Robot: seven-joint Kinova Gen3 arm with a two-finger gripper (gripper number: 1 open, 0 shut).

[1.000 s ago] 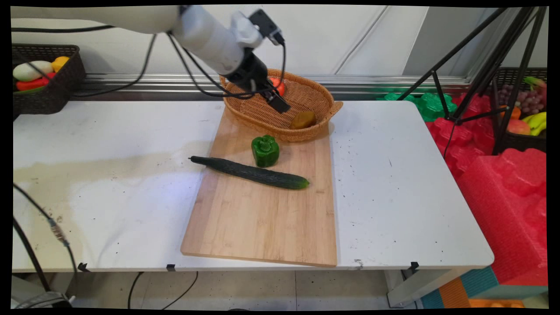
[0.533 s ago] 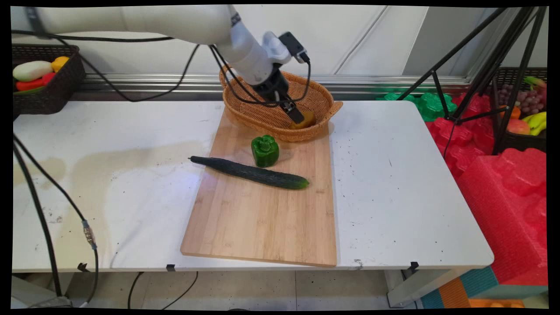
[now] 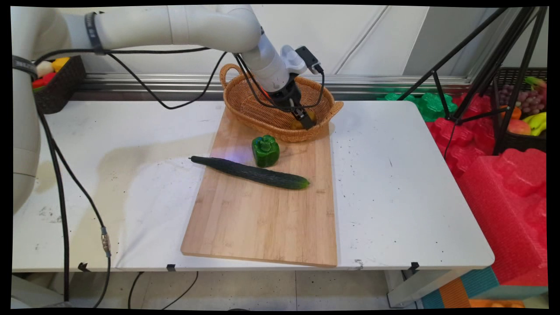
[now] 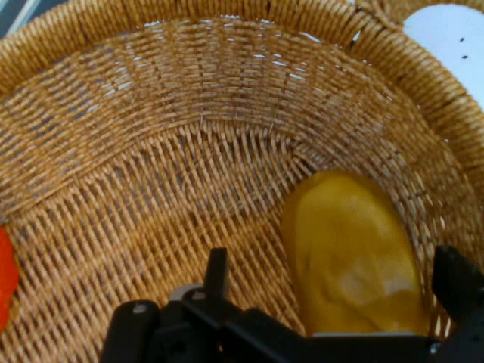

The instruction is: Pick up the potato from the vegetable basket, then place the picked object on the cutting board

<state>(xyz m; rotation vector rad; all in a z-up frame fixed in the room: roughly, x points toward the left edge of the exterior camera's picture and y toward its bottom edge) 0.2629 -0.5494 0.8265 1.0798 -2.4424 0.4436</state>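
From above, you see a wicker basket (image 3: pixel 280 107) at the far end of a cutting board (image 3: pixel 267 201) on the white table (image 3: pixel 393 183). The arm reaches in from the upper left and slants down into the basket, its gripper (image 3: pixel 306 120) low inside near the right end, right at a yellow piece (image 3: pixel 309 116) that it mostly hides. A green pepper (image 3: pixel 265 151) stands on the board just in front of the basket, and a cucumber (image 3: pixel 251 172) lies nearer you, its thin end hanging off the board's left edge. A dark basket (image 3: pixel 59 83) of mixed produce sits far left.

From the hand, you look straight into the basket (image 4: pixel 189 151). The yellow piece (image 4: pixel 352 253) lies on the weave between the fingers (image 4: pixel 215 272), which stand apart on either side of it; whether they touch it you cannot tell. A sliver of something red-orange (image 4: pixel 6 276) shows at the left edge.
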